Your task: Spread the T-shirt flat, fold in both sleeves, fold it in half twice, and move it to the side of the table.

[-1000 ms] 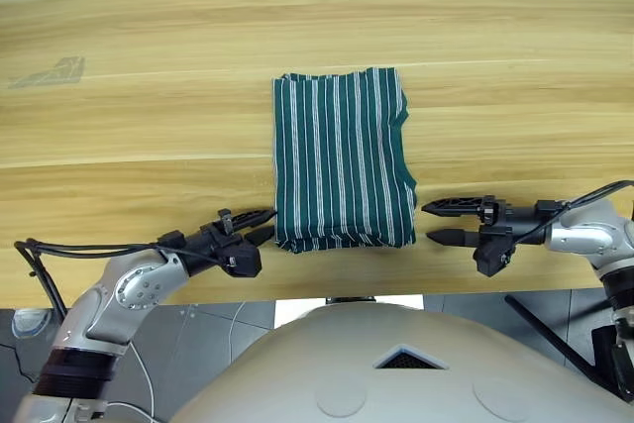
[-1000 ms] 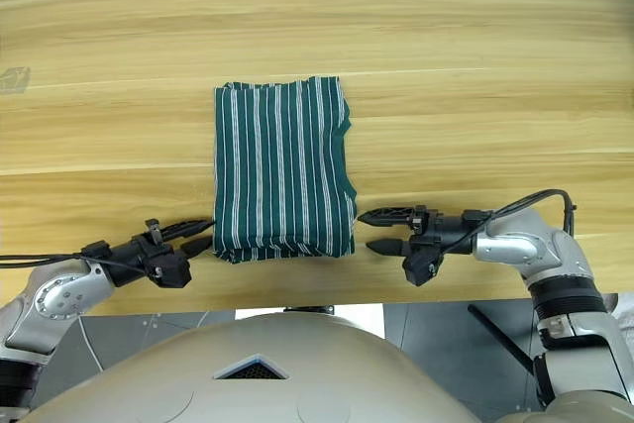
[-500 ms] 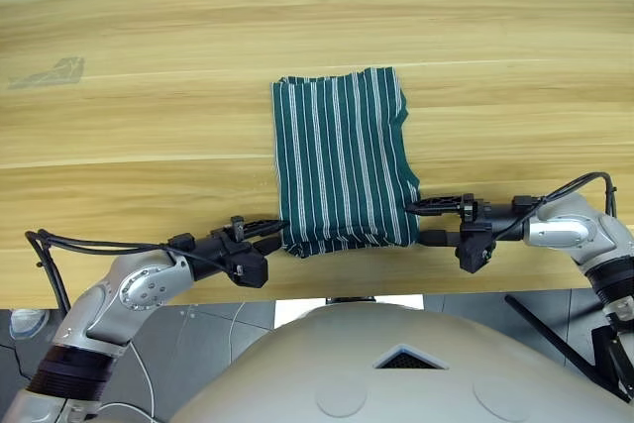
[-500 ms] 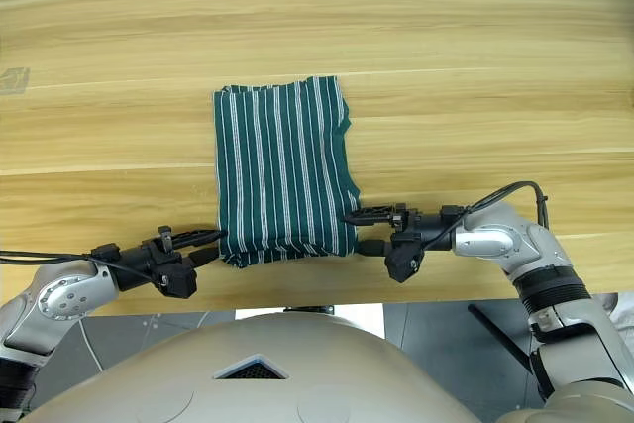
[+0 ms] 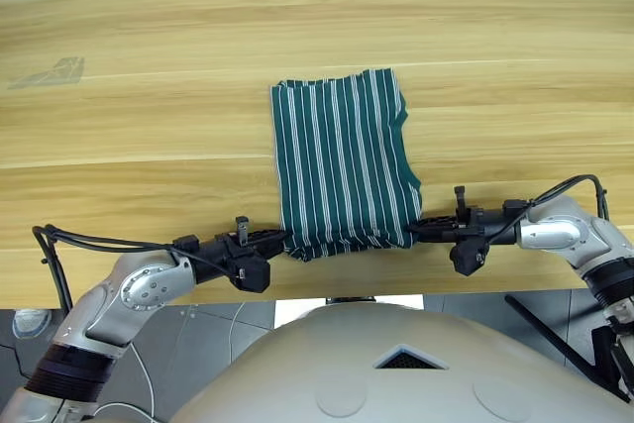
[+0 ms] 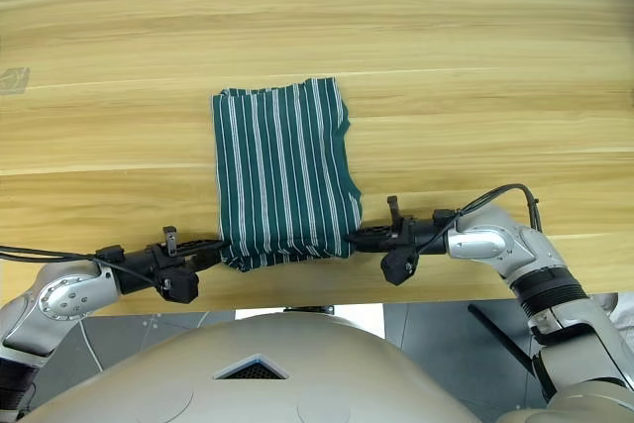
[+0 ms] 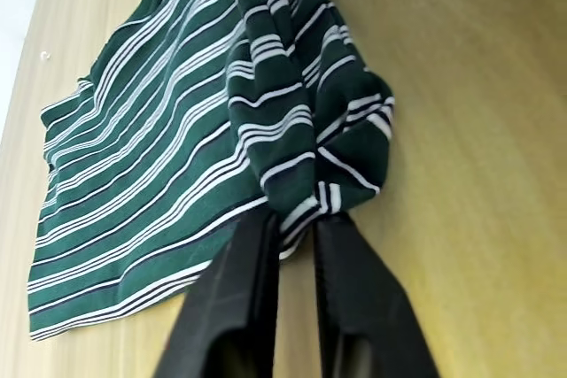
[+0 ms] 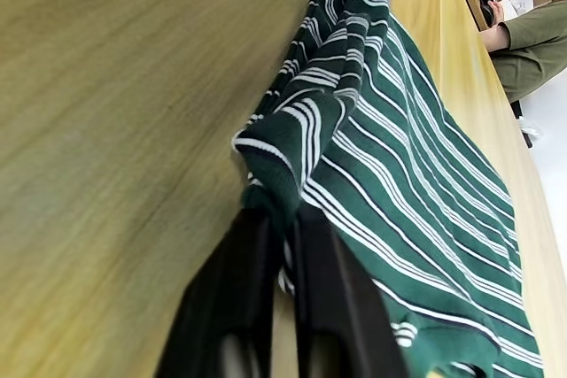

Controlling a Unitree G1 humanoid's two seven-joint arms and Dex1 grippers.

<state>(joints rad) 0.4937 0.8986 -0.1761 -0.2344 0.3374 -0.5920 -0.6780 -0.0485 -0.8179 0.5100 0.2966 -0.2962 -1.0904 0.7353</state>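
While both pincers have cloth between their tips, my main worry is how little of it they hold. The left pincer (image 5: 280, 238) is clamped on a small bunched corner of the striped green T-shirt (image 5: 342, 160), and the right pincer (image 5: 414, 229) is pinched shut on the opposite near corner in the same way. I judge the shirt is already folded down to a layered rectangle, so the next half-fold is what's ahead. If either bite has caught only some of the layers, the rest will sag or peel off when I lift, and the stack will open up. A thin pinch could also slip free mid-carry. If one arm rises faster or travels further than the other, the fold will land skewed. The near edge of the counter (image 5: 149, 37) is close too, so a dropped corner could hang off it.

As for position, the T-shirt lies flat on the counter near its front edge, about midway between my arms. The left pincer meets its near-left corner and the right pincer its near-right corner. Both come in low from the sides, and the rest of the shirt stretches away from them.
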